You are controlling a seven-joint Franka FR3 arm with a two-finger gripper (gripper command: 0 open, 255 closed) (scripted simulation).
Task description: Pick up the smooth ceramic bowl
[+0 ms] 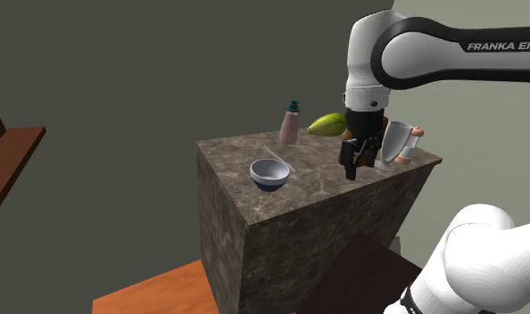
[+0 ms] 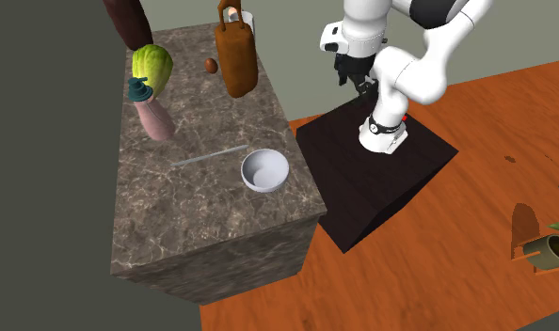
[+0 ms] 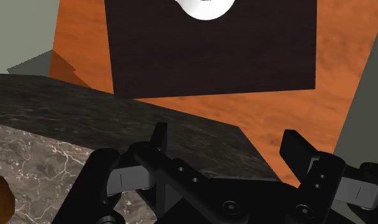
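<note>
Nearest: dark stand (image 1: pixel 361 268), white arm base mounted on top. Next, end effector (image 1: pixel 357 156) by the marble surface's (image 1: pixel 317 183) stand-side edge, fingers spread apart, nothing between them, just beside a tall jug (image 1: pixel 395 143). Farther along, pale bowl (image 1: pixel 269 173) with dark blue underside, upright, well apart from end effector; thin rod (image 2: pixel 209 156) lying just behind. Farthest: pink bottle (image 1: pixel 290 123), green fruit (image 1: pixel 328 123). Risks: may clip jug when swinging across; may lose smooth rim if pinched shallow; may skid bowl off nearby edge if nudged.
</note>
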